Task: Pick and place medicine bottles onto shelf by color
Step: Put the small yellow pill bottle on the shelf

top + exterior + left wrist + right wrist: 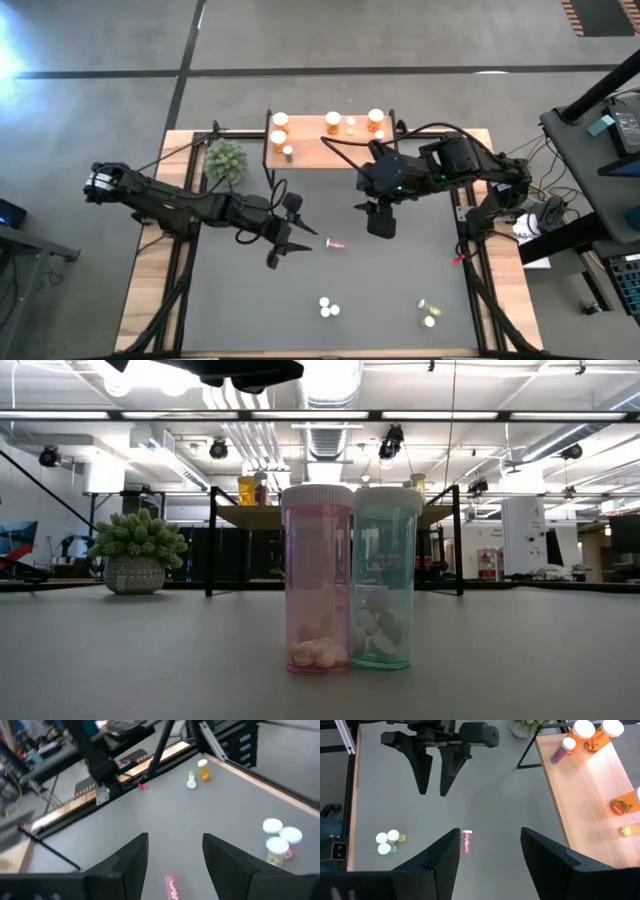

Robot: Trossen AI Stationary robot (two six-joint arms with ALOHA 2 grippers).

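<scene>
A clear pink plastic bottle (318,578) with a white cap holds a few white pills, and the clear teal bottle (384,578) touching it holds larger white tablets; neither shows a readable label. A small pink bottle (336,244) lies on its side on the grey table (400,290) between the left gripper (285,240) and right gripper (380,218), both with fingers spread and empty. Orange bottles (332,123) stand on the light-wood shelf (312,150).

A robotics lab or industrial workshop, open-plan. Exposed ceiling ducts (330,385) and hanging track lights (392,448) overhead, polished concrete floor (90,40) with dark seams around the bench (150,290). Black metal framing beside the bench, loose cables (535,175) trailing to a side desk (590,140) crowded with electronics. Potted plant (137,553) as the lone decoration.
</scene>
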